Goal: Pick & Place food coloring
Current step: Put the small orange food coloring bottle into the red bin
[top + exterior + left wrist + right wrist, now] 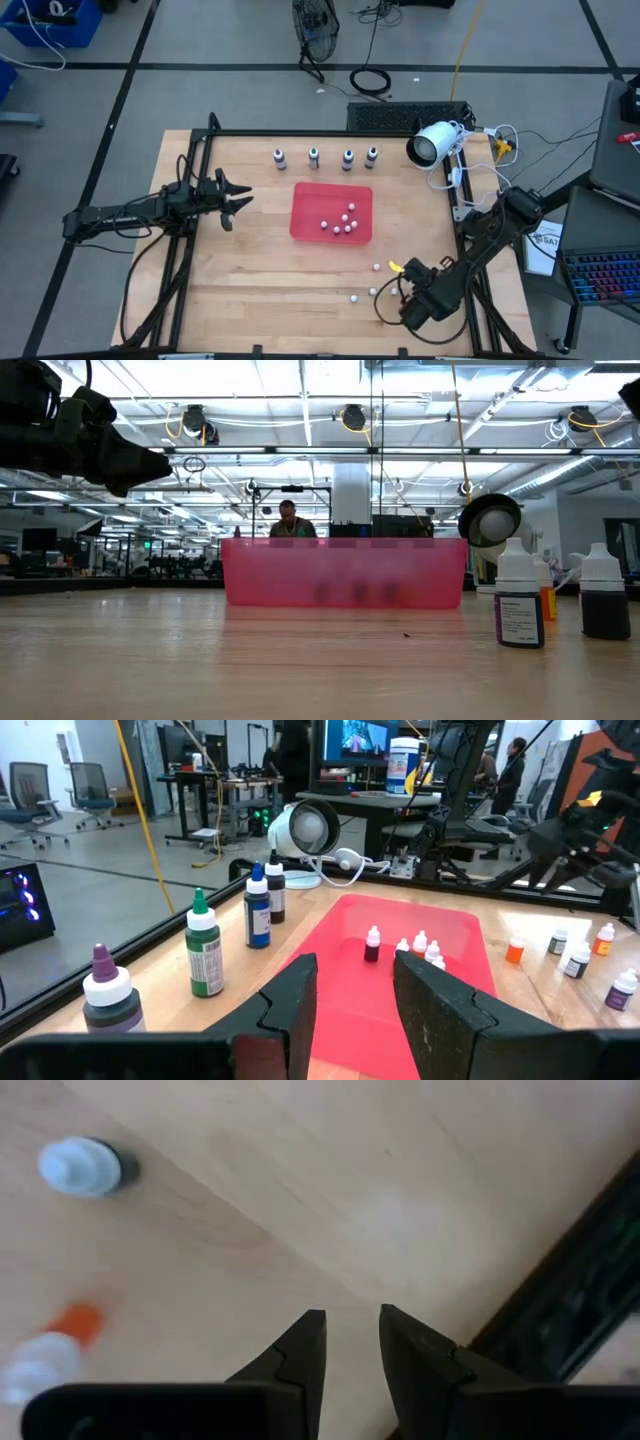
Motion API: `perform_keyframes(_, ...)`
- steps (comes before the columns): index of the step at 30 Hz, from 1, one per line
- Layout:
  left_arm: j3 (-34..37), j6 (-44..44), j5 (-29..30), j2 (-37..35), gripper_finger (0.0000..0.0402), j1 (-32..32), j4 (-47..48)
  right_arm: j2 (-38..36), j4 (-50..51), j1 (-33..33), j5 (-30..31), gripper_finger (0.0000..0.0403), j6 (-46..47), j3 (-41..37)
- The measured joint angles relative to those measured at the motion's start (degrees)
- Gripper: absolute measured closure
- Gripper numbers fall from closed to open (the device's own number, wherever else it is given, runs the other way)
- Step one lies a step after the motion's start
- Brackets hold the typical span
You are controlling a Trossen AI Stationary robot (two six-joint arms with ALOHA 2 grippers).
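Note:
Four upright food coloring bottles (325, 157) stand on their bases in a row along the table's far edge. In the left wrist view they show purple (105, 995), green (203, 955) and blue (258, 910) tops. My left gripper (235, 198) hovers open over the table's left side, pointing at the red tray (305, 225). Its fingers (300, 1000) touch nothing. My right gripper (408, 275) is open above the near right part of the table, pointing down at bare wood (400, 1210).
Several small white-capped dropper bottles (415, 948) stand in the red tray (330, 990). More (373, 291) lie or stand loose near my right gripper, (85, 1165), (520, 605). A white lamp (432, 145) sits at the far right corner. A black frame (185, 160) rims the table.

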State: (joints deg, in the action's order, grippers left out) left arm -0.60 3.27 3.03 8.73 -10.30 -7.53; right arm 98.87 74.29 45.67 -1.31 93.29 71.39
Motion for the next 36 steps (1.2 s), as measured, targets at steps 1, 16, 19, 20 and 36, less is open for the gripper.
perform_keyframes(1, 0.0, 0.0, 0.0, 0.0, 0.0265, 0.0, 0.0, 0.0, 0.0, -0.3, 0.0, 0.0319, -1.3, -0.7)
perform_keyframes(16, 0.0, 0.0, 0.0, 0.0, 0.0265, 0.0, 0.0, -0.6, 0.0, -5.7, -4.5, 0.0237, -7.2, 1.4)
perform_keyframes(19, 0.0, 0.0, 0.0, 0.0, 0.0265, 0.0, 0.0, -0.7, -5.4, -6.2, -6.1, 0.0215, -5.2, 3.8)
perform_keyframes(20, 0.0, 0.0, 0.0, 0.0, 0.0265, 0.0, 0.0, -0.7, -8.1, -6.2, -6.3, 0.0211, -4.2, 4.2)
perform_keyframes(36, 0.0, 0.0, 0.0, 0.0, 0.0265, 0.0, 0.0, 3.3, -20.3, -1.5, -6.4, 0.0220, 5.7, 4.3)
